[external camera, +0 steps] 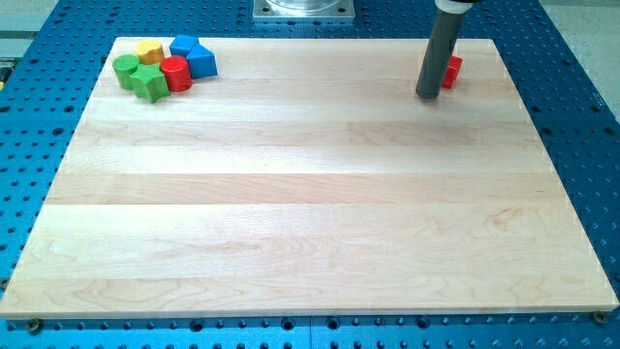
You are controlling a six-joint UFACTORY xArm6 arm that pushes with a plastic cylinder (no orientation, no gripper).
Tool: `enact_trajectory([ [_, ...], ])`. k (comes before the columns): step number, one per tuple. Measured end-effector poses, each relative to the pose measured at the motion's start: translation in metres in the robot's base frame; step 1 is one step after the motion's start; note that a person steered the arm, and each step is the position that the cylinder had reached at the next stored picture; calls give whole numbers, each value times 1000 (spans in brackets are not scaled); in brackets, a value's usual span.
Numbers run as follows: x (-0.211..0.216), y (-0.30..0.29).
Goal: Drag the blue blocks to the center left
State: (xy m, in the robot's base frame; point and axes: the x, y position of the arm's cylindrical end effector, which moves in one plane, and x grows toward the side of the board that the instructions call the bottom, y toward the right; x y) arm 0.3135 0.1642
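Two blue blocks sit in a cluster at the board's top left: one (183, 46) at the cluster's top and one (201, 62) at its right edge. They are grouped with a red cylinder (175, 74), a yellow block (149, 52), a green cylinder (126, 70) and a green block (148, 82). My tip (428, 96) rests on the board at the view's top right, far from the blue blocks. A red block (451, 71) lies just to the right of the rod, partly hidden by it.
The wooden board (310, 223) lies on a blue perforated table (581, 116). A metal mount (304, 10) stands beyond the board's top edge.
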Motion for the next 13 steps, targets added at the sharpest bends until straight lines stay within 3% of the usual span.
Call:
enact_trajectory([
  [2, -10, -83],
  [4, -121, -108],
  [11, -122, -372],
  [12, -96, -367],
  [13, -42, -313],
])
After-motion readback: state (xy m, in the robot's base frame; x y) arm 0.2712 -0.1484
